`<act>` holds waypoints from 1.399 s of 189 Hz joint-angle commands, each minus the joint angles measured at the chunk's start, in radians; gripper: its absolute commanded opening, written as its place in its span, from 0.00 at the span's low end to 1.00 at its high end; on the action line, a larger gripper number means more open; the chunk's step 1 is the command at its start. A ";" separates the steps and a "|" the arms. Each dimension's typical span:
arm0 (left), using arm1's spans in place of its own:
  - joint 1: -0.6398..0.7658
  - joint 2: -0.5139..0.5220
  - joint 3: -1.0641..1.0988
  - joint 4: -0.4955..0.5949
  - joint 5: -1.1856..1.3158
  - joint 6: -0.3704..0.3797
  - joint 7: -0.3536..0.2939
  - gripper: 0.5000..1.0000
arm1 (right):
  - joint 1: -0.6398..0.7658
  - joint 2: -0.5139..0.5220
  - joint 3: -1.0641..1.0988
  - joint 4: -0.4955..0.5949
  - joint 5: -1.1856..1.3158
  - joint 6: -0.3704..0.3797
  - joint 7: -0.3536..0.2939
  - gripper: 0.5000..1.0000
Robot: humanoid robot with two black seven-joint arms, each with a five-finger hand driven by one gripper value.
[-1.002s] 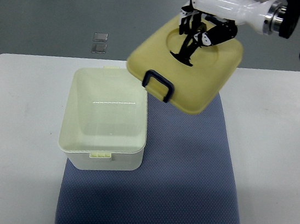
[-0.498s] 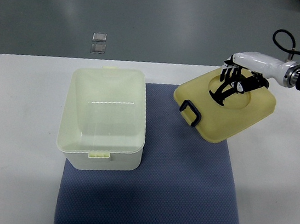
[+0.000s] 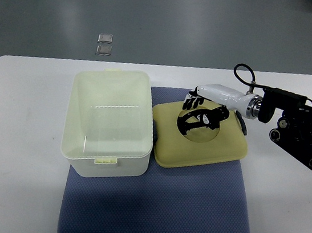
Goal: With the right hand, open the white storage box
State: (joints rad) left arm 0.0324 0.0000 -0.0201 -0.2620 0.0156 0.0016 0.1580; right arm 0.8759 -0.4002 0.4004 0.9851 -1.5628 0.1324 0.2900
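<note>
Lid lies flat on the blue mat, just right of the open white box & touching its right wall. Right hand sits on lid's top, black fingers open at the round recess, letting go of the lid there. Box is on mat's left part, w/ latch tab at its front edge. Mat lies on white table. Right arm comes in low from right edge, forearm roughly level, pointing left.

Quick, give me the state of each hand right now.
Right hand: fingers open at the lid's round recess, letting go of it; the lid lies on the mat beside the box.
Left hand: not in view.
</note>
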 commanded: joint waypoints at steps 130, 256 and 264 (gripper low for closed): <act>0.000 0.000 0.002 0.003 0.001 -0.002 -0.002 1.00 | 0.092 0.015 0.333 -0.210 1.268 0.106 -0.232 0.86; 0.001 0.000 0.000 0.001 0.001 -0.002 0.000 1.00 | -0.032 0.202 0.354 -0.279 1.776 0.065 -0.138 0.86; 0.001 0.000 0.000 0.001 0.001 -0.002 0.000 1.00 | -0.035 0.202 0.354 -0.279 1.775 0.066 -0.138 0.86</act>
State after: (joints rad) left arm 0.0322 0.0000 -0.0200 -0.2609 0.0155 -0.0001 0.1578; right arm 0.8495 -0.2089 0.7548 0.7055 0.2161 0.1884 0.1513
